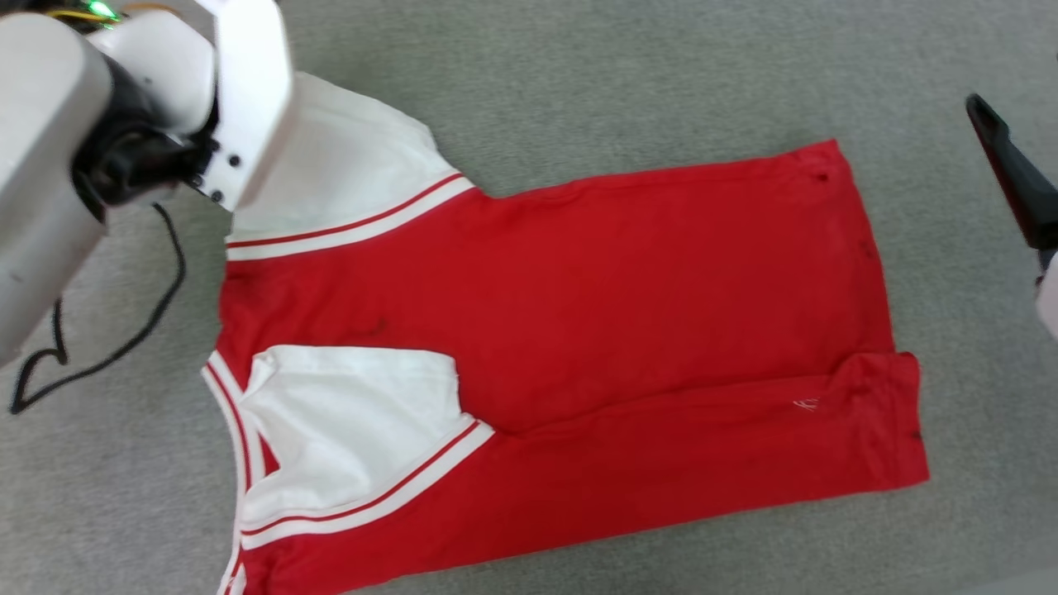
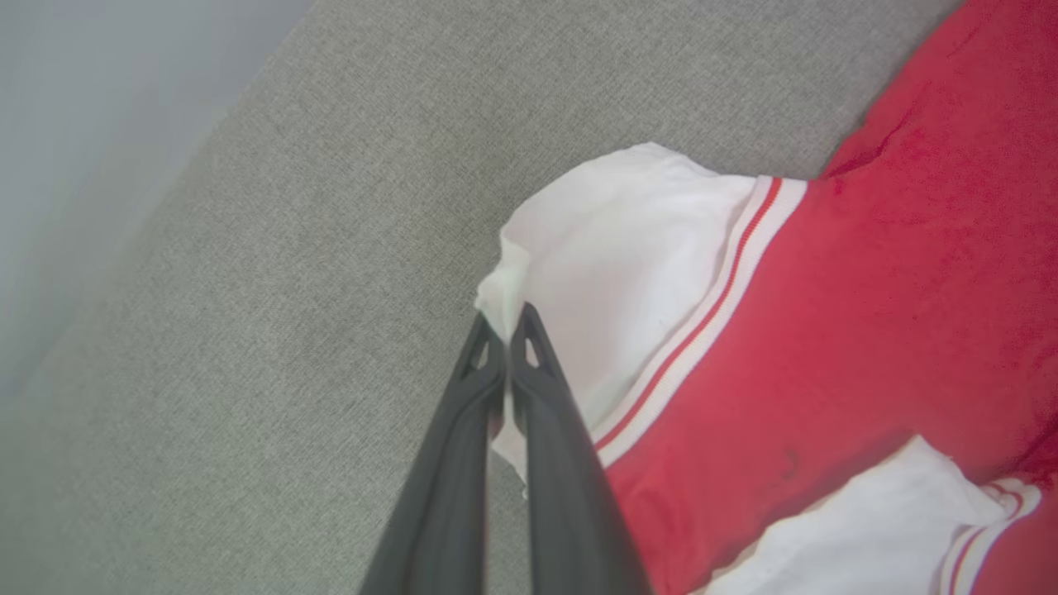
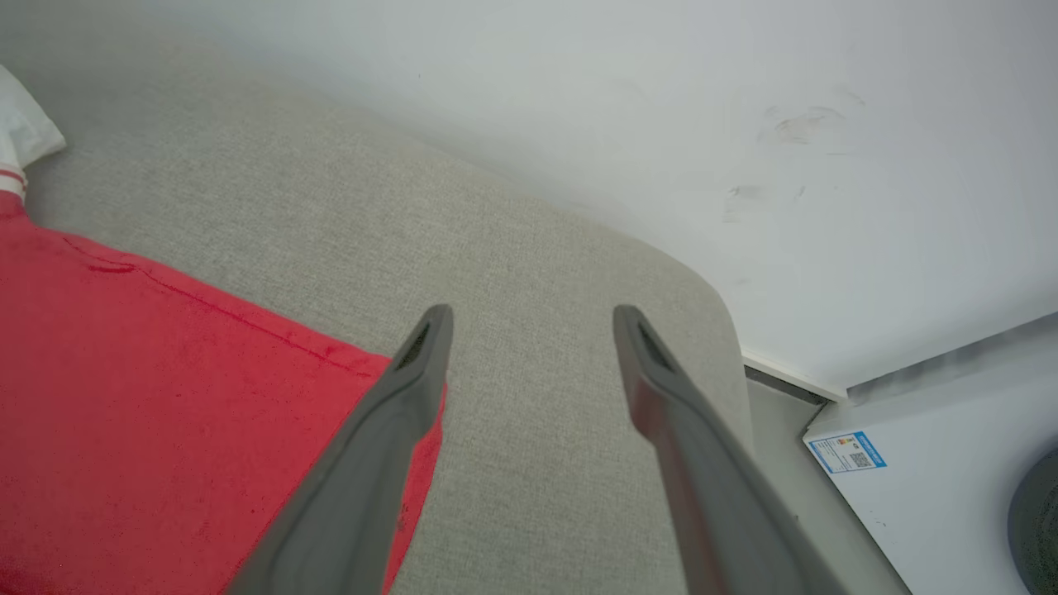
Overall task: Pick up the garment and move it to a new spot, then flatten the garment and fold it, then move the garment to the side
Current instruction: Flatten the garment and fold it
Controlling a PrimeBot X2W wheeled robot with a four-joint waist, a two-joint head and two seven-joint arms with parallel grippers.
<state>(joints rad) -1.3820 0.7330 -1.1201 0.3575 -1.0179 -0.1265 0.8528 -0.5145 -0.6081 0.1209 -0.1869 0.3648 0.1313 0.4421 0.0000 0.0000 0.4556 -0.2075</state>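
In the head view, the red soft-fabric basketball shirt with white short sleeves and red-white striped trim (image 1: 628,314) lies spread across the middle of a grey woven-fabric surface (image 1: 628,74), hem to the right and shoulders to the left. Its plain red face is up, and a long crease runs along the near side. The near sleeve is folded inward over the red body, while the far sleeve spreads outward, partly under the left arm's pale forearm (image 1: 50,165) at the surface's far left. A thin black cable (image 1: 124,339) trails over the grey fabric beside the shirt's left end. One long dark finger (image 1: 1015,182) enters at the right edge, clear of the hem. In the left wrist view, the left gripper (image 2: 502,326) is pinched tight, its two fingertips pressed together on the outer edge of the far white sleeve, and a small peak of white cloth sticks up between them. In the right wrist view, the right gripper (image 3: 533,318) stands wide apart and holds nothing. It hangs over bare grey fabric just beside the shirt's red hem corner, near the surface's rounded corner. Beyond that corner are a white wall (image 3: 579,99) and a white box with a blue label (image 3: 847,452).
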